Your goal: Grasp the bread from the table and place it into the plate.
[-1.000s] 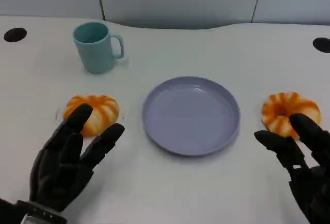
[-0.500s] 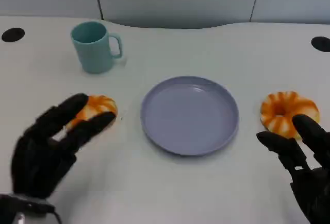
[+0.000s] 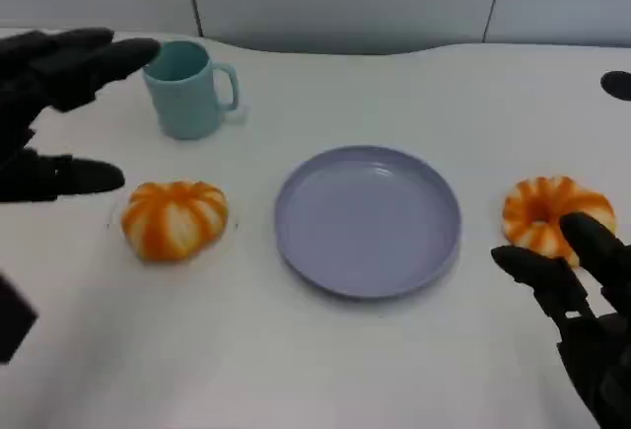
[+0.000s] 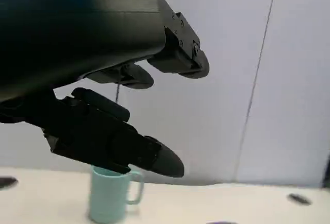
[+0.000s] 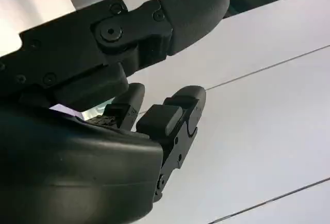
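The white table (image 3: 394, 84) carries everything, and the lilac plate (image 3: 367, 220) sits in the middle of it with nothing on it. The left hand (image 3: 44, 104) is raised off to the left of the plate, fingers spread wide and holding nothing, hanging above the table beside the cup. The right hand (image 3: 582, 321) is low to the right of the plate, fingers apart too and gripping nothing, its fingertips just in front of a bun. In the right wrist view that hand's fingers (image 5: 170, 121) are loosely bent over bare white surface. A teal cup (image 3: 187, 89) stands up and to the left of the plate, handle turned toward the plate. One orange-striped bun (image 3: 175, 219) lies on the table just left of the plate. A second, ring-shaped bun (image 3: 550, 210) lies right of the plate, also on the table.
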